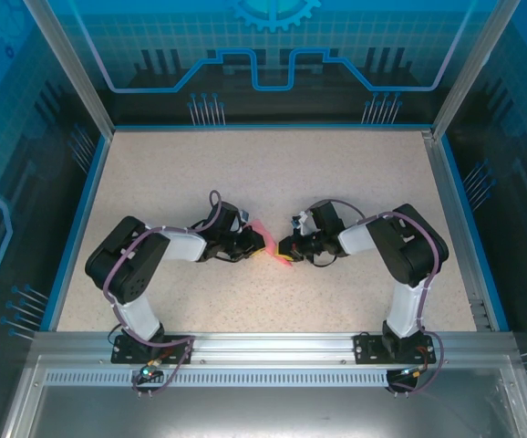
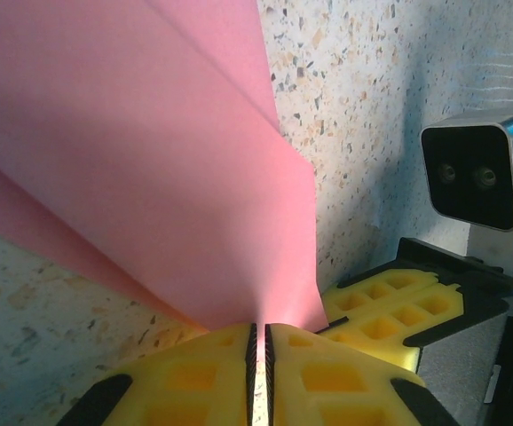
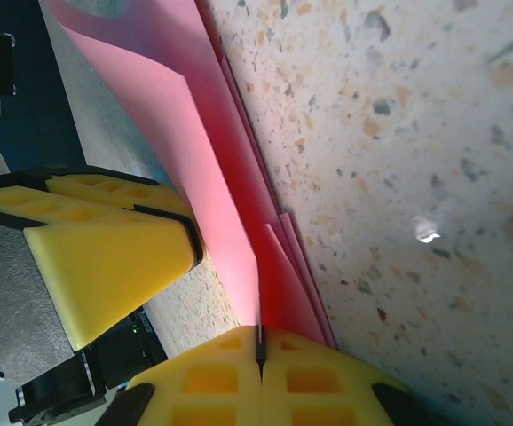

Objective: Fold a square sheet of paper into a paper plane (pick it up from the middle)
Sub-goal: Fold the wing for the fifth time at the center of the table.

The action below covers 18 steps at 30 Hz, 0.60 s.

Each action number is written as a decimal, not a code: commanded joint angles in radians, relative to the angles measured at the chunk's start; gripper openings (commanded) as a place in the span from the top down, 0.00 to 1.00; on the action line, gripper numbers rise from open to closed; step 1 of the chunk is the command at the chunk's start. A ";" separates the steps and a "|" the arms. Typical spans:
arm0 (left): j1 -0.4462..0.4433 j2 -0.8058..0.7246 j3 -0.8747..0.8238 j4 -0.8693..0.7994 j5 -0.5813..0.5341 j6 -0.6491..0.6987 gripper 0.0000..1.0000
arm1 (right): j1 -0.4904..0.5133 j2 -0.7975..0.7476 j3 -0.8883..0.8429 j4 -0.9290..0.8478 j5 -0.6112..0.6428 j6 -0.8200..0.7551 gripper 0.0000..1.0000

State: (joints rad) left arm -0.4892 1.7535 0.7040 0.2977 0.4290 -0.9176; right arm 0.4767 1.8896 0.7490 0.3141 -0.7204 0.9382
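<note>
Top view: both arms bend inward, and their heads meet at the centre of the counter (image 1: 200,182). The left pincer (image 1: 262,243) and right pincer (image 1: 282,246) face each other, tips almost touching. The pink paper (image 1: 261,228) sits between them and only a small bit of it shows. Arm bases are at the near edge.

Left wrist view: the left pincer (image 2: 258,355) has its yellow fingers (image 2: 194,377) slightly apart, with a pink edge of the paper (image 2: 150,160) at the narrow gap. The paper is folded, with layered flaps and a crease running away from the tips. It fans out over the speckled counter (image 2: 354,106). The right pincer (image 2: 345,311) is just beside it on the right, with its wrist camera (image 2: 478,169) above.

Right wrist view: the right pincer (image 3: 260,355) is clamped tight on the paper (image 3: 212,151), and the pink goes straight into the seam between the fingers. Several stacked layers show, with their edges lying along the counter (image 3: 398,177). One flap stands up off the surface. The left pincer (image 3: 172,222) is close on the left, touching the same paper.
</note>
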 commanded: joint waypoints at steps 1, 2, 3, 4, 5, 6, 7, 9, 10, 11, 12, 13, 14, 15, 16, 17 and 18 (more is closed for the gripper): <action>-0.009 0.006 0.000 0.029 0.026 -0.001 0.86 | -0.015 0.040 0.014 -0.114 0.014 -0.037 1.00; -0.008 -0.001 -0.001 0.038 0.027 0.002 0.86 | -0.015 0.040 0.018 -0.125 0.018 -0.044 1.00; -0.009 -0.007 -0.007 0.050 0.028 0.003 0.86 | -0.013 0.040 0.020 -0.135 0.021 -0.051 1.00; -0.009 -0.015 -0.013 0.062 0.027 0.003 0.86 | -0.013 0.042 0.025 -0.152 0.025 -0.060 1.00; -0.009 -0.021 -0.014 0.064 0.025 0.006 0.86 | -0.013 0.042 0.027 -0.164 0.031 -0.068 0.99; -0.011 -0.024 -0.015 0.064 0.025 0.010 0.86 | -0.013 0.042 0.030 -0.171 0.036 -0.071 0.99; -0.010 -0.026 -0.017 0.064 0.022 0.012 0.85 | -0.012 0.043 0.032 -0.181 0.040 -0.080 0.99; -0.012 -0.022 -0.015 0.056 0.021 0.015 0.86 | -0.011 0.048 0.038 -0.197 0.047 -0.088 0.99; -0.012 -0.016 -0.009 0.044 0.020 0.015 0.86 | -0.009 0.050 0.039 -0.197 0.047 -0.089 0.99; -0.011 -0.008 -0.004 0.031 0.020 0.015 0.86 | -0.009 0.051 0.040 -0.197 0.048 -0.088 0.99; -0.012 0.000 0.000 0.026 0.020 0.012 0.87 | -0.008 0.052 0.041 -0.199 0.048 -0.090 0.99; -0.012 0.005 0.002 0.025 0.018 0.010 0.87 | -0.007 0.054 0.043 -0.201 0.049 -0.091 0.99; -0.013 0.010 0.002 0.022 0.018 0.006 0.87 | -0.008 0.054 0.044 -0.203 0.049 -0.092 0.99; -0.013 0.015 0.005 0.014 0.017 0.004 0.87 | -0.006 0.056 0.046 -0.206 0.050 -0.093 0.99; -0.013 0.019 0.011 -0.001 0.011 0.005 0.88 | -0.006 0.056 0.047 -0.208 0.053 -0.093 0.99; -0.014 0.022 0.015 -0.012 0.007 0.006 0.88 | -0.007 0.056 0.049 -0.207 0.052 -0.093 0.99; -0.013 0.025 0.019 -0.026 0.003 0.007 0.88 | -0.006 0.056 0.050 -0.212 0.052 -0.095 0.99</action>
State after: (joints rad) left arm -0.4950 1.7542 0.7040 0.3191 0.4278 -0.9173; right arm 0.4767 1.8977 0.8013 0.1940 -0.7227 0.8593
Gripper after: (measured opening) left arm 0.119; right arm 0.043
